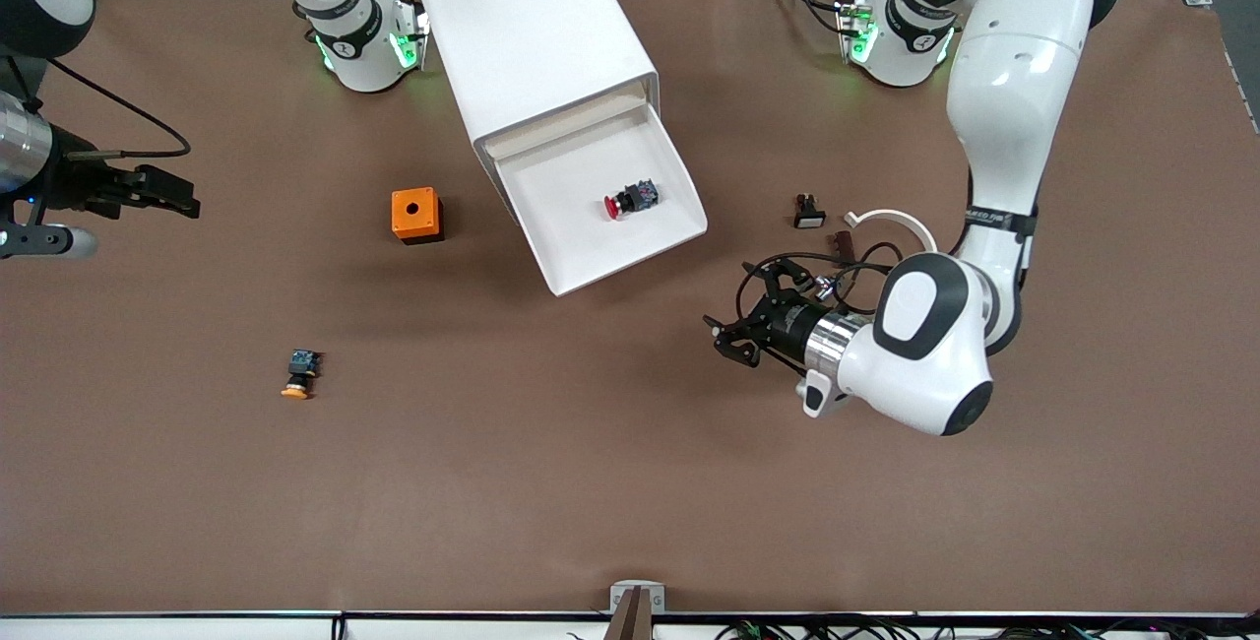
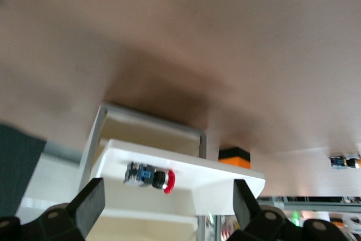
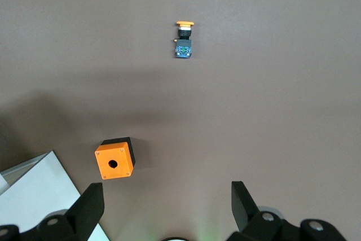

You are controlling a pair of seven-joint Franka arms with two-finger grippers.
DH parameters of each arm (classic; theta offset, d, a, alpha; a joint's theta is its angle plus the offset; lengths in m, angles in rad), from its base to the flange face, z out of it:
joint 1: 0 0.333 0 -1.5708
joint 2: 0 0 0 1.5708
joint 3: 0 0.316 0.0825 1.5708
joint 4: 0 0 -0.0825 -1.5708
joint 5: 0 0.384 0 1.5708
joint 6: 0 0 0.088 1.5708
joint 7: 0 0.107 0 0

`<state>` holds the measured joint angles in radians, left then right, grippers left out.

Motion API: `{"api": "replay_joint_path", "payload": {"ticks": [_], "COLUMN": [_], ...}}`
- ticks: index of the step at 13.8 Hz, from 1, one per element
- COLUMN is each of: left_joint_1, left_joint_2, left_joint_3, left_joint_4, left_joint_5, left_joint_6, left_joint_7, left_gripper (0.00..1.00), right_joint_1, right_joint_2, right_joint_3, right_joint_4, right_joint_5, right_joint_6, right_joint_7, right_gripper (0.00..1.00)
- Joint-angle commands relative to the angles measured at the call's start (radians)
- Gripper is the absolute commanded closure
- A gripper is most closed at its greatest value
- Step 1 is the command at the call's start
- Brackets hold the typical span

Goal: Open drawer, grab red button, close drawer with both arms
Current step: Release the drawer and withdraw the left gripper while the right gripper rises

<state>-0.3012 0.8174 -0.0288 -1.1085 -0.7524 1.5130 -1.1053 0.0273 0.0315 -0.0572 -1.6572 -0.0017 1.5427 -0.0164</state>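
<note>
The drawer (image 1: 591,246) stands pulled out of the white cabinet (image 1: 532,30), toward the front camera. The red-capped button (image 1: 630,199) lies on its side on the drawer floor. My left gripper (image 1: 717,335) hovers well above the table beside the drawer's front corner, at the left arm's end, open and empty, pointing at the drawer. In the left wrist view the button (image 2: 151,176) lies in the drawer (image 2: 225,182), with the left gripper (image 2: 168,198) open. My right gripper (image 1: 187,197) waits open at the right arm's end of the table; in its own view the right gripper (image 3: 166,196) holds nothing.
An orange cube with a hole (image 1: 416,215) sits beside the cabinet toward the right arm's end. An orange-capped button (image 1: 298,374) lies nearer the front camera. A small black part (image 1: 807,212), a white ring (image 1: 891,222) and cables lie by the left arm.
</note>
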Motion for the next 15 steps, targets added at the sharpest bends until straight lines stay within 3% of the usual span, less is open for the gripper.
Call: {"api": "replay_joint_path", "payload": {"ticks": [1, 6, 15], "left_joint_1": [-0.016, -0.07, -0.124], "left_joint_2": [-0.07, -0.122, -0.123], "left_joint_3": [0.02, 0.012, 0.012], "left_joint_4": [-0.024, -0.033, -0.04], "left_joint_5": [0.135, 0.43, 0.674], "left_joint_6": [0.074, 0.237, 0.314], "left_joint_7": [0.093, 0.099, -0.014], "left_gripper": [0.0, 0.0, 0.0], "right_joint_1": [0.016, 0.071, 0.144], "right_joint_2": [0.007, 0.004, 0.001], "right_joint_3": [-0.001, -0.001, -0.001], "right_joint_4": [0.02, 0.017, 0.002], "right_joint_5": [-0.006, 0.009, 0.063], "right_joint_6": [-0.018, -0.036, -0.049], "right_joint_7": [0.047, 0.232, 0.455], "right_gripper": [0.0, 0.0, 0.0]}}
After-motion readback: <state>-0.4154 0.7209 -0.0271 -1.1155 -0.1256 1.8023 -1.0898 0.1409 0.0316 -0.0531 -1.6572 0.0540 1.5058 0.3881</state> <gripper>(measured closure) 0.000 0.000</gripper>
